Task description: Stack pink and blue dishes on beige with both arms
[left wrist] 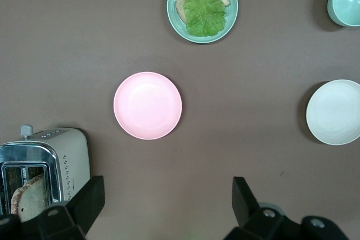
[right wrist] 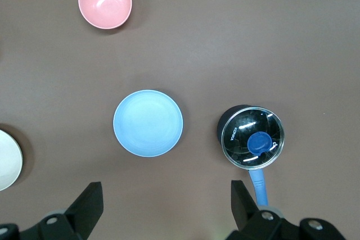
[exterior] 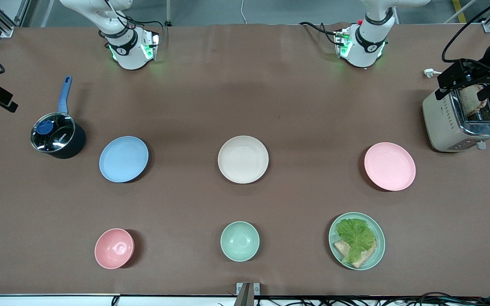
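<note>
Front view, clock hub = beige plate (exterior: 243, 159), mid tabletop (exterior: 245, 85), nothing stacked on it.
- Blue plate (exterior: 123, 159) at 9 o'clock, toward the right arm's end. Pink plate (exterior: 389, 166) at 3 o'clock, toward the left arm's end. All three well apart.
- 6 o'clock: mint bowl (exterior: 239, 241). ~7:30: pink bowl (exterior: 114, 248).
- ~4:30: green plate (exterior: 380, 238) carrying a lettuce leaf (exterior: 355, 236) on bread (exterior: 366, 257).
- Pot (exterior: 58, 136), glass lid on, at 10 o'clock of the blue plate.
- Toaster (exterior: 445, 123) at 2 o'clock of the pink plate, toast slice (exterior: 470, 100) in its slot.
- Left claw (left wrist: 166, 200) released, up over the tabletop by the pink plate and toaster.
- Right claw (right wrist: 164, 203) released, up by the blue plate and pot.
</note>
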`<move>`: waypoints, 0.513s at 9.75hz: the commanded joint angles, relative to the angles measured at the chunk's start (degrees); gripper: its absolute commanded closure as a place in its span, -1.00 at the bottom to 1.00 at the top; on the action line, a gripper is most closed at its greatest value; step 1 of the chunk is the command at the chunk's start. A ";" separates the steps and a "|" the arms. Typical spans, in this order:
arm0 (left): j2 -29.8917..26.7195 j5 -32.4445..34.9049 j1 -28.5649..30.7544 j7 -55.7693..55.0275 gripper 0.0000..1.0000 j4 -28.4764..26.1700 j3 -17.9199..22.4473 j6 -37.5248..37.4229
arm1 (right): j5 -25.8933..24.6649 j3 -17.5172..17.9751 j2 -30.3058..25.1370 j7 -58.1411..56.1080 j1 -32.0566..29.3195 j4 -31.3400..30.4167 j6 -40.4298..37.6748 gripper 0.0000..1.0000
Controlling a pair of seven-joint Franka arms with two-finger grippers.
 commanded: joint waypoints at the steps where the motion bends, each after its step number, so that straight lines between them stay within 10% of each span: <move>1: -0.16 0.97 -0.24 0.56 -1.00 -2.08 0.13 -0.34 | 0.98 -0.32 -0.53 0.17 0.06 -0.28 -0.31 -1.00; 5: 0.80 0.18 0.28 -0.41 -0.97 -2.08 1.44 1.15 | 0.28 0.11 0.26 0.16 1.99 -0.11 0.12 -1.00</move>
